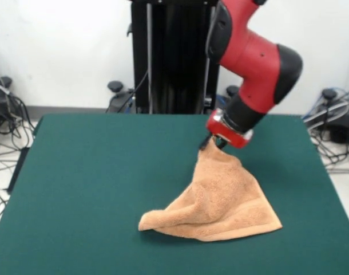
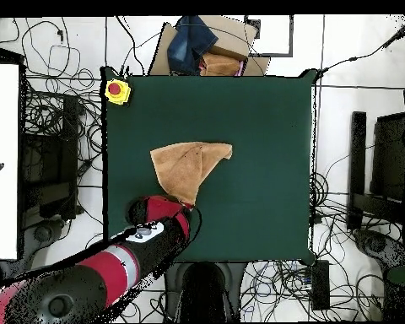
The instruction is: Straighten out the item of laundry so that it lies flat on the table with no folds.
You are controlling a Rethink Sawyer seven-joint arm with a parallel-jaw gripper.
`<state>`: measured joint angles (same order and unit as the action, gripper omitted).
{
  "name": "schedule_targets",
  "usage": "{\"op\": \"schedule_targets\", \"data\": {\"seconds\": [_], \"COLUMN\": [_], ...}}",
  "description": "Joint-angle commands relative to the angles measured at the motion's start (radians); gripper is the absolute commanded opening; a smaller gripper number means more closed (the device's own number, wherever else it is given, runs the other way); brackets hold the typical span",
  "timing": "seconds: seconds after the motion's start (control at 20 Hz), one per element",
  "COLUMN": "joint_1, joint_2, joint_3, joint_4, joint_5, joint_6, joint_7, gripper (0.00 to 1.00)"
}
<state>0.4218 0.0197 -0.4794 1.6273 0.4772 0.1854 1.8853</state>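
We have the claw [image 1: 211, 143] clamped on one corner of the towel [image 1: 217, 200], lifting it tent-like off the surface [image 1: 106, 172]; next, we judge, comes dragging it taut to flatten the folds.

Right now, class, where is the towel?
In the front view, the towel drapes right of the table's centre, its peak lifted at the gripper.

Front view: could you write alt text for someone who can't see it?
A red and black robot arm lifts one corner of an orange-tan towel with its tool, the rest draping in a peaked heap onto a dark green table. Cables lie on the floor behind.
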Motion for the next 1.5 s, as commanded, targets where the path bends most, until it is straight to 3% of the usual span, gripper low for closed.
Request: {"op": "schedule_targets", "data": {"seconds": [0.05, 0.4, 0.55, 0.7, 1.0, 1.3, 1.5], "joint_1": [-0.015, -0.079, -0.193, -0.282, -0.346, -0.519, -0.562], "joint_2": [0.022, -0.036, -0.130, -0.246, -0.439, -0.492, -0.487], "joint_3": [-0.015, 0.066, 0.249, 0.426, 0.564, 0.773, 0.815], "joint_4": [-0.066, -0.021, 0.026, 0.064, 0.171, 0.271, 0.280], "joint_5": [0.072, 0.044, 0.000, -0.029, -0.024, -0.150, -0.207], "joint_6": [0.067, -0.002, -0.122, -0.137, -0.053, -0.169, -0.191], "joint_7": [0.258, 0.219, 0.187, 0.159, 0.171, 0.134, 0.141], "gripper": [1.00, 1.00, 1.00, 1.00, 1.00, 1.00, 1.00]}}
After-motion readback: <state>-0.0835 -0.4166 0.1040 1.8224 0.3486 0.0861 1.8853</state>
